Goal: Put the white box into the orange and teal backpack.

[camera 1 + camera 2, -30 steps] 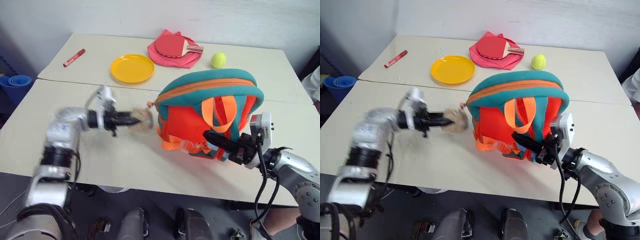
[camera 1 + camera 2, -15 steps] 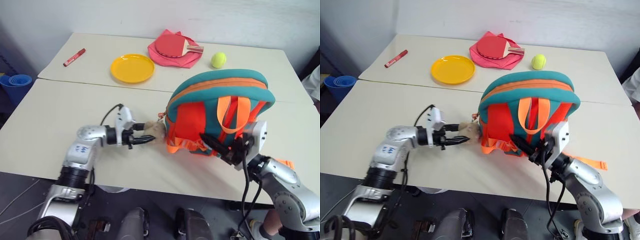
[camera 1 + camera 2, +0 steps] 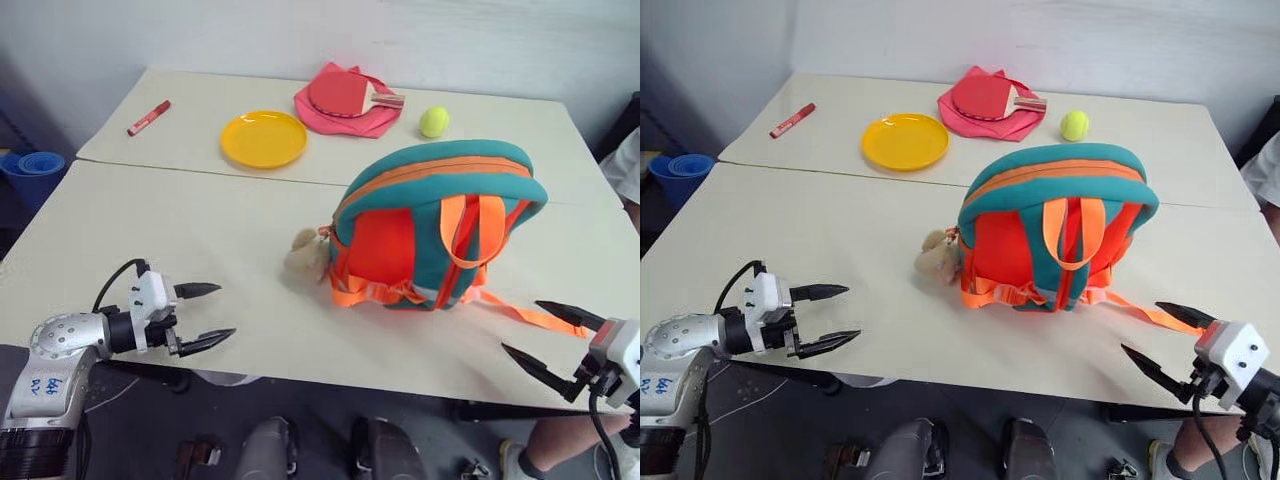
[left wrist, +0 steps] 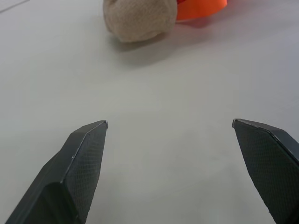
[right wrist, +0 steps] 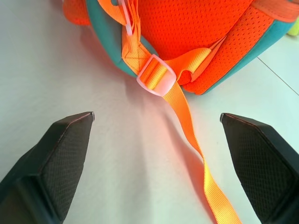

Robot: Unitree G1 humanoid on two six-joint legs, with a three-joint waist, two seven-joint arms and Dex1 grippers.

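Note:
The orange and teal backpack stands upright on the table, back panel and straps facing me. Its tan plush animal lies on the table at its left side. One orange strap with a clear buckle trails out over the table toward the right. My left gripper is open and empty near the table's front edge, well left of the plush. My right gripper is open and empty at the front right, over the strap's end. The white box is out of view.
Along the far side of the table lie a yellow plate, a red marker, a red-pink cloth with a paddle and a tennis ball. A blue roll sits off the table at left. A person's sleeve shows at the right edge.
Both grippers opened and drew back toward the near table edge, the left away from the plush, the right away from the backpack's straps. The backpack stays upright and the strap now lies loose.

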